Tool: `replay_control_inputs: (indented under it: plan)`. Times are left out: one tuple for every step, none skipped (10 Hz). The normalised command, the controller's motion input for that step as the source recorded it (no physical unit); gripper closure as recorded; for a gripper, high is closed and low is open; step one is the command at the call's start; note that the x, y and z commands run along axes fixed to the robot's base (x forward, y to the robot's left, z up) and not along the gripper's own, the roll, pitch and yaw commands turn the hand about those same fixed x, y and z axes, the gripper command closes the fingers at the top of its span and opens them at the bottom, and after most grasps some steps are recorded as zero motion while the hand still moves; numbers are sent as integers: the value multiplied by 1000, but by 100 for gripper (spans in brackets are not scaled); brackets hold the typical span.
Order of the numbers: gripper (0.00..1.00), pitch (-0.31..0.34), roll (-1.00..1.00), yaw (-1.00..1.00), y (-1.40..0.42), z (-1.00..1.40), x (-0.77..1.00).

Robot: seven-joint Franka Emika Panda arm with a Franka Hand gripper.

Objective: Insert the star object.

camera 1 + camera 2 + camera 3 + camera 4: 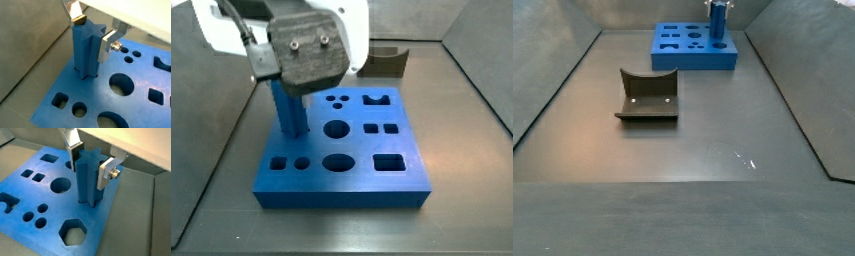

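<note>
Silver fingers of the gripper pinch the star object near its top. Bright blue, tall, ridged, matte, it stands upright with its foot in a star-shaped hole at the edge of the flat blue block. Dark olive curved piece sits well apart.

Star object — upright in block

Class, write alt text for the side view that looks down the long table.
At the far end, the tool holds the star object upright in the blue block. A dark olive curved piece sits apart, nearer the camera.
</note>
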Motion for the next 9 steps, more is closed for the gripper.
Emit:
replay_control_inputs:
  plan:
    - [100,-191,94,0,0,-831,0]
    - [100,-131,184,-26,0,-851,0]
    - [100,-94,206,-69,0,-897,0]
    - [100,-96,209,-51,0,-883,0]
    - [100,-79,207,0,0,-926,-46]
    - [100,-71,96,-17,-40,-1000,-89]
    - [100,-89,61,-49,-129,-1000,-54]
    - [100,-120,73,-37,-97,-1000,0]
    - [100,-66,-21,0,0,-414,117]
